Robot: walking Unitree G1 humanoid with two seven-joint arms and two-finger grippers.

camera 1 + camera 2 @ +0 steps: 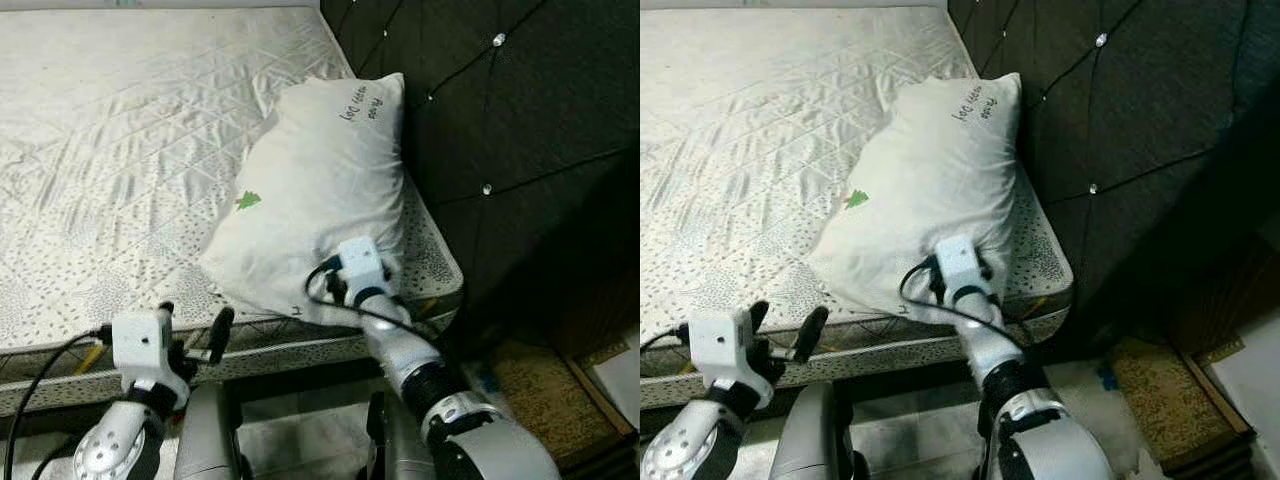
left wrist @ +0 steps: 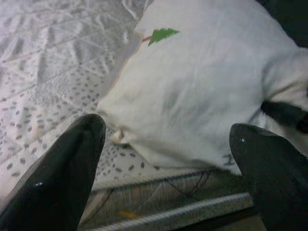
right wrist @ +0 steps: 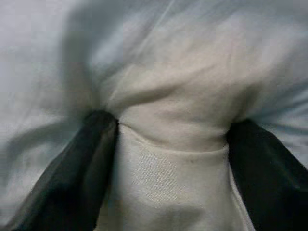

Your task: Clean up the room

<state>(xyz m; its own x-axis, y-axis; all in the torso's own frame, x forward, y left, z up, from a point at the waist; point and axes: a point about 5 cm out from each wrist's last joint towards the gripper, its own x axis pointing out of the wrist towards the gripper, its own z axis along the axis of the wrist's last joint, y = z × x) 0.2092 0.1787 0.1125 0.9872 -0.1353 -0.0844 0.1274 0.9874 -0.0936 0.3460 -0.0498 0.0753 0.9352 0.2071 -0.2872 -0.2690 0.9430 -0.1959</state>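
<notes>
One pillow [image 1: 325, 190] is the thing in hand: white, plump, printed with a small green tree, lying on the bare mattress [image 1: 120, 130] with its far end leaning against the dark tufted headboard [image 1: 520, 120]. The right gripper [image 3: 168, 144] is pressed into its near end — both black fingers [image 3: 94, 159] sink into the cover with a fold of cloth bunched between them, so it looks clamped on the pillow rather than merely resting there. The left gripper [image 2: 166, 159] hangs just short of the mattress edge, fingers spread apart with nothing between them; the pillow's near corner lies ahead of it, not touched.

Judging by the creases, the pillow is light and very soft — it should sag and fold around any single grip, and the smooth cover may slide off the stuffing. A pinch of cloth alone could slip, so a deeper bite into the stuffing is safer. The free corner ahead of the left gripper offers a second hold to keep it level.
</notes>
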